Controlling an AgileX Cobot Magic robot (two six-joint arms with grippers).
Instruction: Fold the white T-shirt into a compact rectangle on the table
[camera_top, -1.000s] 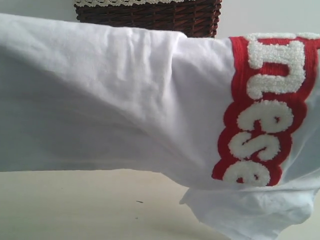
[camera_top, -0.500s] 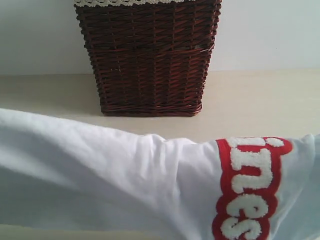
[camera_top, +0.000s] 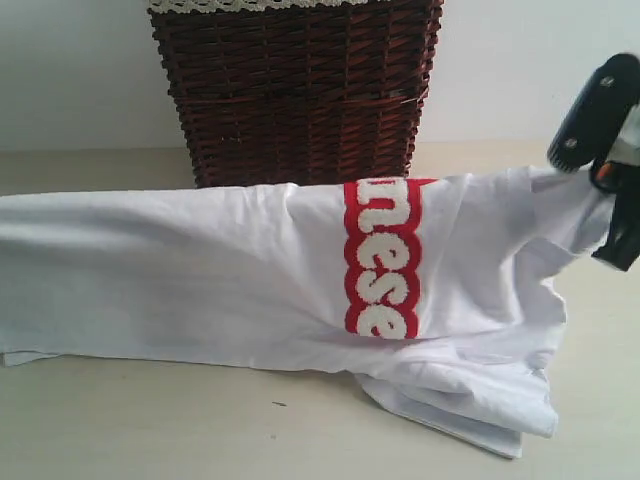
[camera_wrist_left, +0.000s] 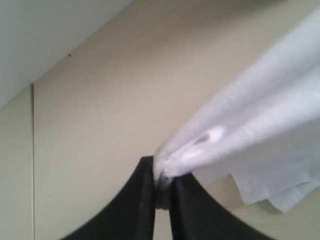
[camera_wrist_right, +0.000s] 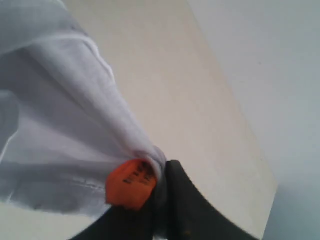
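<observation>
1. My right claw (camera_wrist_right: 160, 192) is pinching shut on the white T-shirt (camera_top: 200, 260). Its dark fingers (camera_wrist_right: 190, 215) are pressing together on a bunched bit of cloth right beside the small orange tag (camera_wrist_right: 131, 182).
2. My left claw (camera_wrist_left: 162, 187) is likewise clamping together on the shirt, gripping a gathered corner of white fabric between its two black fingers (camera_wrist_left: 135, 200).
3. From each grip the cloth is fanning outward, tight at the fingers and looser farther off.
4. In the exterior view my right claw is showing at the right edge, raised above the table (camera_top: 150, 420), with the shirt's end lifting up to it. My left claw is sitting outside that view.
5. The T-shirt is stretching sideways across that view and running off its left edge. Its upper edge is being held up and its lower part is draping onto the table, where layered folds are piling at the lower right.
6. The fuzzy white lettering (camera_top: 382, 262) outlined in red is running top to bottom in a band a little right of the shirt's middle.
7. Behind the shirt a dark brown wicker basket (camera_top: 300, 100) is standing upright, its base hidden by the cloth and a strip of pale lace trim (camera_top: 250, 5) showing at its rim.
8. A small dark speck (camera_top: 278, 404) is lying on the bare beige table just in front of the shirt, and a plain pale wall (camera_top: 80, 70) is rising behind everything.
</observation>
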